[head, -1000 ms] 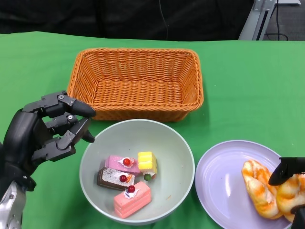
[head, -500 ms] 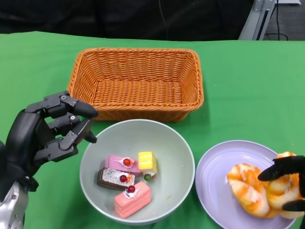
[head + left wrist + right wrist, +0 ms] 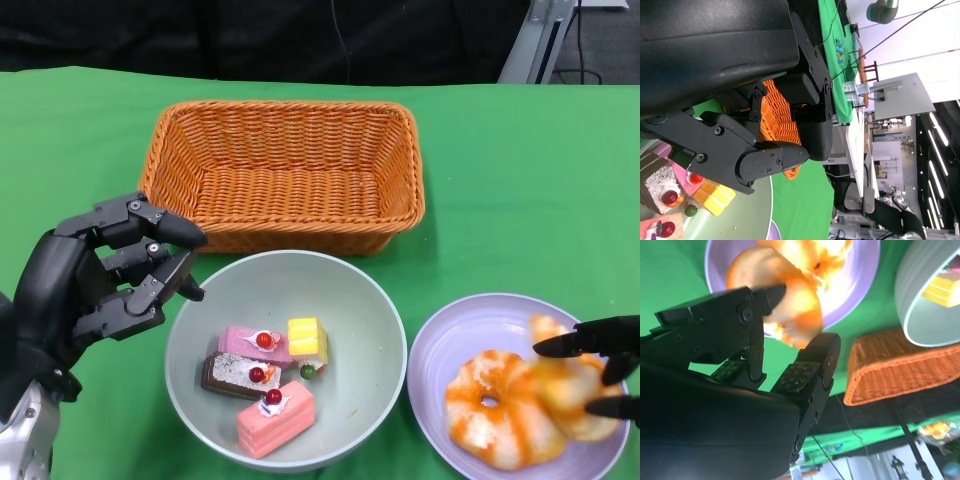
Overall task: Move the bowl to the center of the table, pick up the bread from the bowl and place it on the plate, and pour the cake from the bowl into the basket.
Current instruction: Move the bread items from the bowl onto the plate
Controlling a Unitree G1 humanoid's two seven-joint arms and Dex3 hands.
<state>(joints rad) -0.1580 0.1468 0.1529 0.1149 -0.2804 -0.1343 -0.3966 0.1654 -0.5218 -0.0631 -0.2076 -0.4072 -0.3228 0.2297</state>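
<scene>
Two bread point(image 3: 520, 405) pieces on plate point(image 3: 450, 335); right hand point(image 3: 600, 375) spread beside them.

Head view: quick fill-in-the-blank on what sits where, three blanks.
1. The cakes lie in the ____.
2. The bread lies on the ____.
3. The basket holds ____.
Missing words: bowl; plate; nothing
</scene>
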